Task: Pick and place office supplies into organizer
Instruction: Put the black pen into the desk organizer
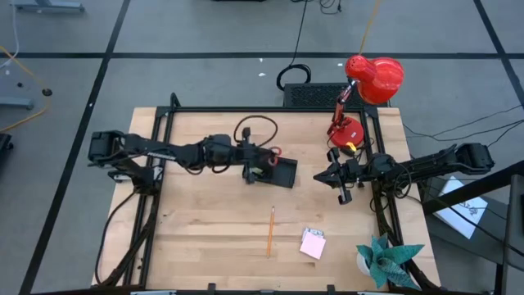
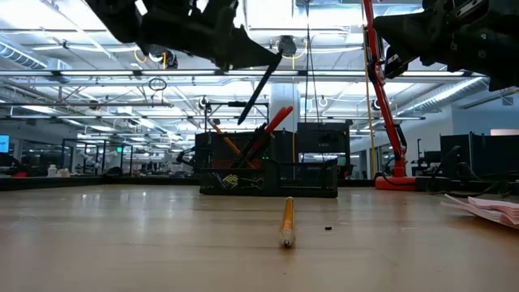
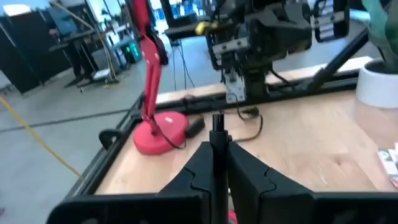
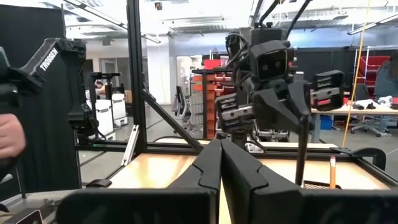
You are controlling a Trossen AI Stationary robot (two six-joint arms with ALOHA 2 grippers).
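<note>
Nearest the low camera lies an orange pencil (image 2: 287,221), at six o'clock from the organizer (image 1: 274,170), unpicked. Left gripper (image 1: 253,162) hovers over the organizer pinching a black pen (image 2: 261,83); I judge the next move is lowering it into a compartment and letting go. Right gripper (image 1: 340,177) waits at three o'clock, fingers closed and empty.

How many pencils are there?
2 that I can see. One orange pencil lies loose on the table in front of the black tray. Another pencil stands tilted inside the tray. More may be hidden in there.
</note>
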